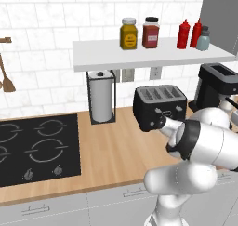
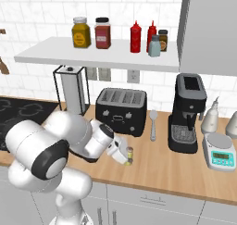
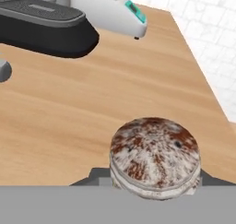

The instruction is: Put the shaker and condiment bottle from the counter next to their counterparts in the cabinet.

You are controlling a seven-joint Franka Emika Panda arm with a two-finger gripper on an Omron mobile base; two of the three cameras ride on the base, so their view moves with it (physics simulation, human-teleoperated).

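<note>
The shaker (image 2: pixel 129 155), a squat yellow-green pot with a speckled pale top (image 3: pixel 155 155), stands on the wooden table (image 2: pixel 176 166) in front of the black toaster (image 2: pixel 121 110), and the gripper (image 2: pixel 127 157) of the white arm is clamped around it. The fingers are closed on the shaker's body; in the hand view its domed top sits right between them at the bottom of the frame. The pick-up of the first item appears to be the step in hand, with the lift not yet made.

Above, on the white cabinet shelf (image 1: pixel 153 57), two red squeeze bottles (image 1: pixel 184 34) already stand side by side next to the pale grey-blue shaker (image 1: pixel 203 39) with its dark cap, so the condiment bottle looks to be in place. A yellow jar (image 1: pixel 128 34) and a red-filled jar (image 1: pixel 151 33) stand further along the shelf.

The next move calls for a straight lift off the table, then a high reach past the toaster and the coffee machine (image 2: pixel 187 113) to the shelf's far end, setting the shaker down beside the grey-blue one without knocking the bottles.
</note>
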